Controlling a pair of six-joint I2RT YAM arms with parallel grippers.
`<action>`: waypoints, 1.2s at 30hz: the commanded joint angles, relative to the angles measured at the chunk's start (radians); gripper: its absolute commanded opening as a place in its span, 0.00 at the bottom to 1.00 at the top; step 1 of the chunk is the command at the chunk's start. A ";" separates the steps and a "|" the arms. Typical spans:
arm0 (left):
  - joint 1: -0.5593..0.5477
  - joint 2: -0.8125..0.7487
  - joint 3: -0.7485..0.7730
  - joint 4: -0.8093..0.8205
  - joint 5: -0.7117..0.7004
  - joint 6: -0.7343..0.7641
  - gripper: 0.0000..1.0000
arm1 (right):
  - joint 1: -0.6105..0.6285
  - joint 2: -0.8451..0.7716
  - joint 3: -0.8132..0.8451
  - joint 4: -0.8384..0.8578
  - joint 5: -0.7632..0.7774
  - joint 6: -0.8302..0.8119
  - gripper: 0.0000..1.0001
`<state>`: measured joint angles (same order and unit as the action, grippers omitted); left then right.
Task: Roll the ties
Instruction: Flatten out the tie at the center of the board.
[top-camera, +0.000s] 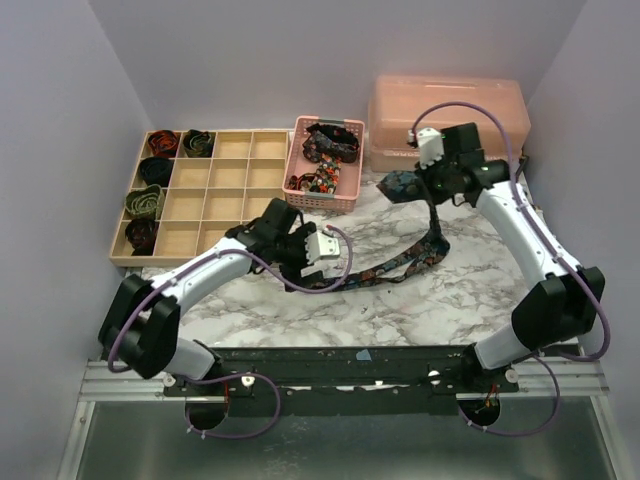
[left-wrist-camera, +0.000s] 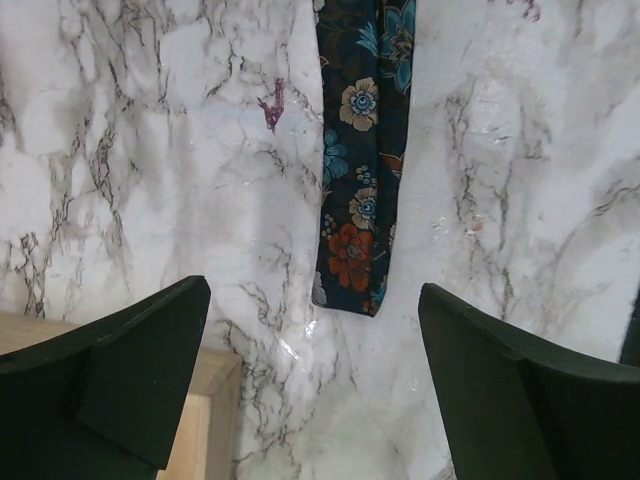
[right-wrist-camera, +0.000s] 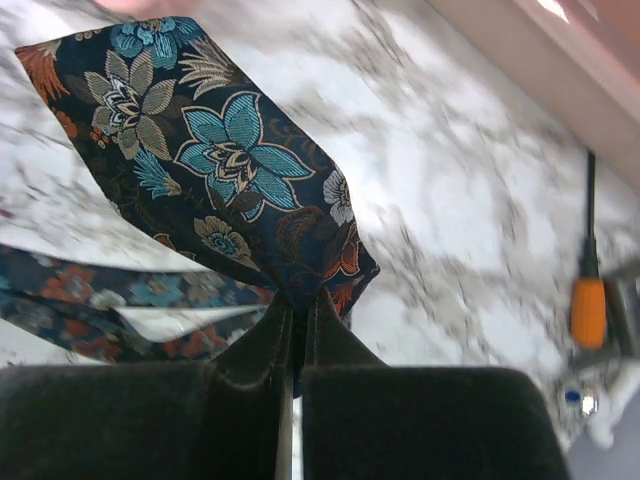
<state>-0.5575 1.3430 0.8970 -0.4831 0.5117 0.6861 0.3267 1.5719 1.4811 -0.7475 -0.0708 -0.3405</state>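
Note:
A navy floral tie (top-camera: 425, 255) runs from the back right, down and left across the marble table (top-camera: 260, 310). Its wide end (right-wrist-camera: 215, 160) is raised off the table, with my right gripper (right-wrist-camera: 298, 300) shut on it near the pink box. The tie's narrow end (left-wrist-camera: 360, 200) lies flat just ahead of my left gripper (left-wrist-camera: 315, 295), which hovers above it, open and empty. In the top view the left gripper (top-camera: 322, 268) is at the table's middle and the right gripper (top-camera: 418, 185) at the back right. Several coiled ties (top-camera: 153, 170) fill the wooden tray's left cells.
The wooden compartment tray (top-camera: 230, 175) stands at the back left; its corner (left-wrist-camera: 205, 400) shows by my left finger. A pink mesh basket (top-camera: 345, 195) with loose ties (top-camera: 330, 145) sits at the back centre. A pink lidded box (top-camera: 450, 105) is behind the right arm. An orange-handled object (right-wrist-camera: 588, 310) lies near the box.

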 joint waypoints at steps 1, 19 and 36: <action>-0.090 0.137 0.072 0.050 -0.160 0.072 0.91 | -0.154 -0.048 -0.077 -0.160 -0.038 -0.011 0.01; -0.130 0.207 0.102 0.055 -0.167 0.105 0.86 | -0.622 -0.186 -0.187 -0.248 -0.001 -0.169 0.58; -0.165 0.303 0.154 -0.038 -0.191 0.178 0.82 | -0.542 0.024 -0.383 -0.269 0.063 -0.278 0.68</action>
<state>-0.7021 1.5898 0.9981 -0.4397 0.3470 0.7998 -0.2077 1.5623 1.1862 -1.0683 -0.1352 -0.5922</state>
